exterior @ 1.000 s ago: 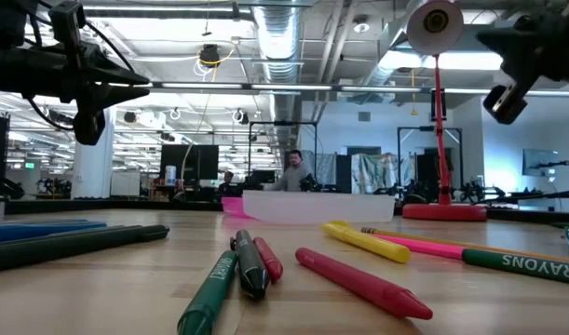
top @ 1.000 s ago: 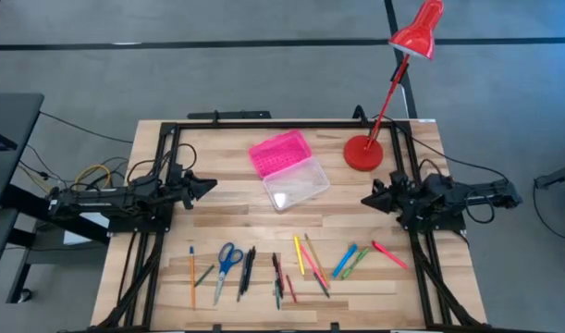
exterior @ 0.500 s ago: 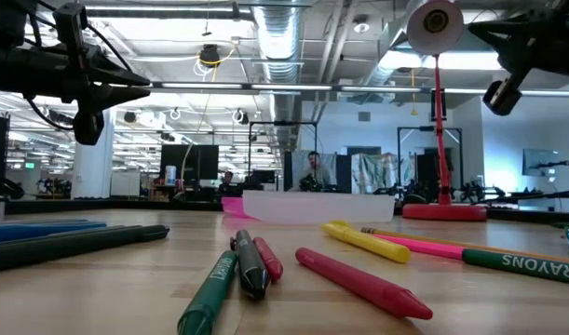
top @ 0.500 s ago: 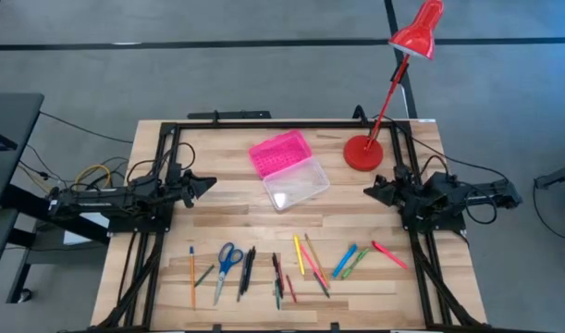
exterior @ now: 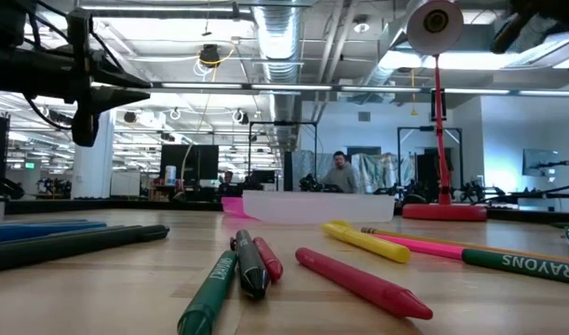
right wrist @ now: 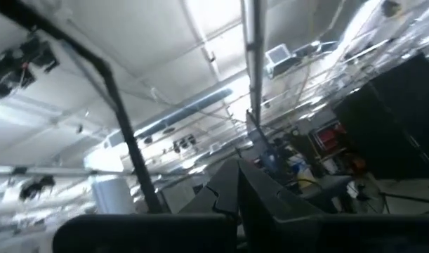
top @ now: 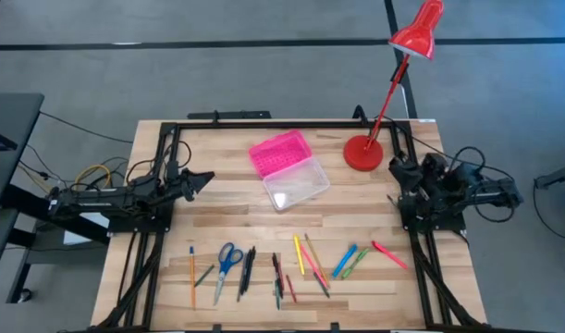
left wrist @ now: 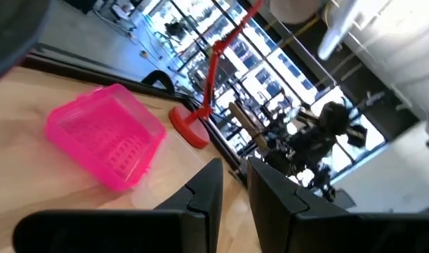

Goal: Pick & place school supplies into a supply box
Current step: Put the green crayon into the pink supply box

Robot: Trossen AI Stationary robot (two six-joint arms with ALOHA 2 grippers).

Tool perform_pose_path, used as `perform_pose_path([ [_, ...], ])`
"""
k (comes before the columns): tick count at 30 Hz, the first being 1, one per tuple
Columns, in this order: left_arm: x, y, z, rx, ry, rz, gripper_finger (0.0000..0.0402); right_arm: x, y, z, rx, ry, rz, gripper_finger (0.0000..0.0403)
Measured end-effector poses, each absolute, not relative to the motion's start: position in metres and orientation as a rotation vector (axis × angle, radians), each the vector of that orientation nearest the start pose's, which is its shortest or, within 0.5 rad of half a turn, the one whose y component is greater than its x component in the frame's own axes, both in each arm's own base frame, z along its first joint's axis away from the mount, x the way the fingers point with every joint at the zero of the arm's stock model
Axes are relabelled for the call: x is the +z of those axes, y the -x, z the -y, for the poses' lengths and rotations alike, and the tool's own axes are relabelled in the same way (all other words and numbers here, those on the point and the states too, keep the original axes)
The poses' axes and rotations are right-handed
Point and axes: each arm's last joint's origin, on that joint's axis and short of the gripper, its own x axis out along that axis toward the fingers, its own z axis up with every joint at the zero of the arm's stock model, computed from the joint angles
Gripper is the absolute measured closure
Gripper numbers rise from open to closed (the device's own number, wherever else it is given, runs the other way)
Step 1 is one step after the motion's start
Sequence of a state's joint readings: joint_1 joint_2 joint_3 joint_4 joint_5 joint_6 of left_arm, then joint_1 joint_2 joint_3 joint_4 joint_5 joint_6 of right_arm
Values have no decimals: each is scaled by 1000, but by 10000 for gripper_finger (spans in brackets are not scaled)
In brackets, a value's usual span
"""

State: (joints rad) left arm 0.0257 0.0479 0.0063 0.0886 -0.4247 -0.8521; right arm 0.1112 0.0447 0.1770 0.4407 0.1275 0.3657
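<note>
Left claw (left wrist: pixel 232 184) slightly parted; low view alone shows person (exterior: pixel 339 173).

You have bare bench (top: pixel 217 217) between the supply box (top: pixel 289 172) and the row of school supplies (top: pixel 291 262) along the near edge. The red lamp (top: pixel 363 153) (its stem leaning outward) stands between the box and the right claw (top: pixel 394 169).

The supply box (exterior: pixel 317 206) is seen only edge-on in the low view, its inside hidden. A crayon (exterior: pixel 531 263) is cut off by the frame's edge.
</note>
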Motion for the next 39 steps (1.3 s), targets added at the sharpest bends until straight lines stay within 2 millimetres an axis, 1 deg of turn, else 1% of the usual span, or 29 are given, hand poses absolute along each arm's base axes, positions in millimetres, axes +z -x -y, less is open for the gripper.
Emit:
perform_pose_path([
  [4, 172, -96, -16, 455, 878, 286, 340, 284, -67, -6, 155, -304, 610, 403],
  [7, 173, -96, -17, 464, 882, 307, 340, 301, -68, -8, 159, -188, 624, 403],
  [11, 175, -96, -16, 444, 932, 331, 340, 325, -74, -8, 150, -156, 661, 403],
  [13, 178, -96, -16, 409, 927, 350, 340, 334, -82, -9, 150, -150, 639, 403],
  [15, 182, -96, -15, 373, 886, 371, 340, 342, -92, -11, 167, -142, 596, 403],
  [20, 190, -94, -15, 352, 819, 425, 340, 355, -121, -14, 162, -137, 449, 403],
  [24, 190, -94, -15, 343, 807, 420, 340, 368, -137, -16, 156, -135, 365, 403],
  [28, 190, -95, -13, 286, 803, 398, 340, 383, -148, -17, 153, -134, 321, 403],
  [32, 190, -96, -11, 217, 811, 373, 340, 393, -167, -19, 149, -110, 285, 401],
  [35, 190, -96, -10, 187, 818, 363, 340, 398, -182, -22, 155, -107, 264, 383],
  [39, 190, -96, -10, 176, 826, 360, 340, 406, -203, -29, 173, -92, 245, 337],
])
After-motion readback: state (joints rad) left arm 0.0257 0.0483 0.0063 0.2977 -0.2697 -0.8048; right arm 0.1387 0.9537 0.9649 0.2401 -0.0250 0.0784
